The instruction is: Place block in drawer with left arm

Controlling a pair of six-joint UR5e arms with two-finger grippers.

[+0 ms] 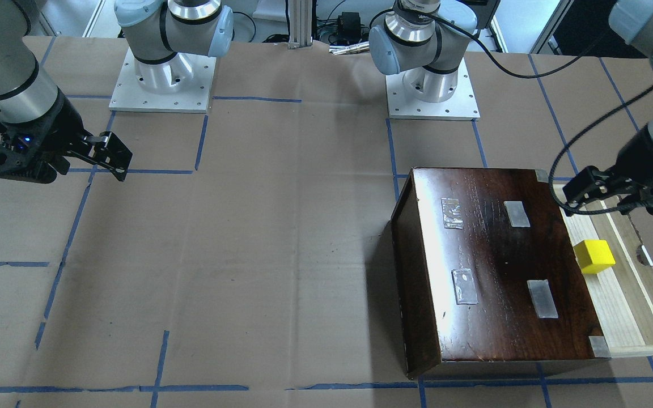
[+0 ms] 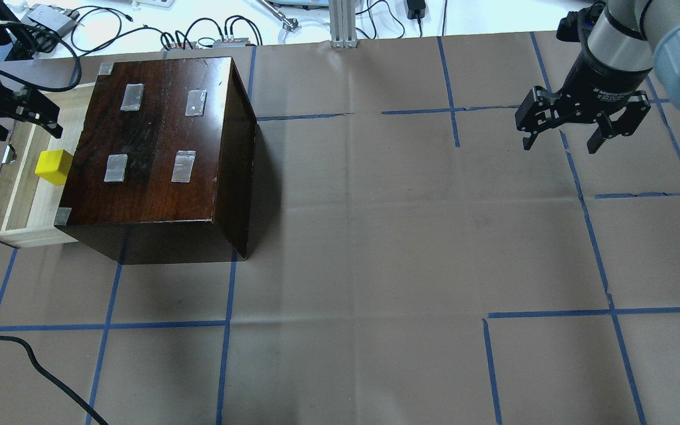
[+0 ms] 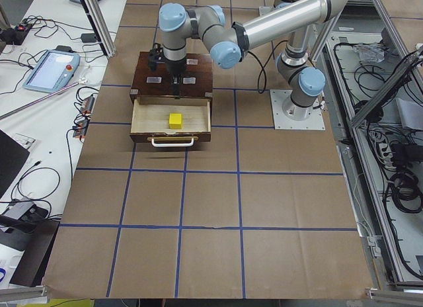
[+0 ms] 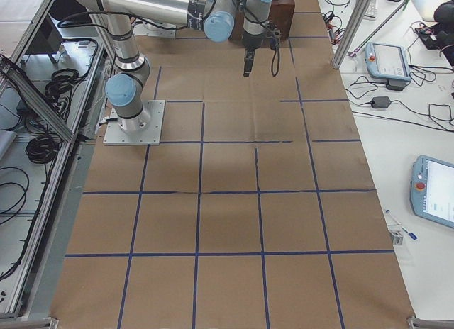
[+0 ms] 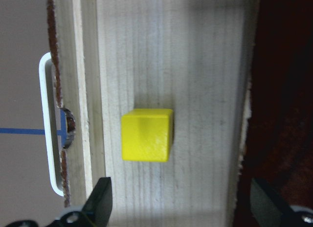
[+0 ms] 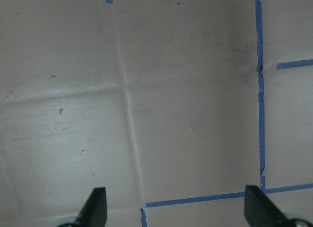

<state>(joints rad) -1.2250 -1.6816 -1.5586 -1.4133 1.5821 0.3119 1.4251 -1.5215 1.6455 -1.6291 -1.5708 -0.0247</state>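
One small bright yellow plain-faced cube [image 5: 146, 135] sits flat in the shallow pale-wood drawer [image 5: 195, 60], which stands open at 9 o'clock of the glossy dark-brown cabinet [image 2: 157, 136] (overhead view). Left black pincer [image 5: 182, 202] hangs spread, empty, cube at its 12 o'clock, untouched. Judged light, rigid, smooth: take two opposite flat faces, mid-height. Right pincer [image 2: 559, 141] also spread, empty.

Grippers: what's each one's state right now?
Left gripper: open, empty; the block lies in the drawer.
Right gripper: open, empty.
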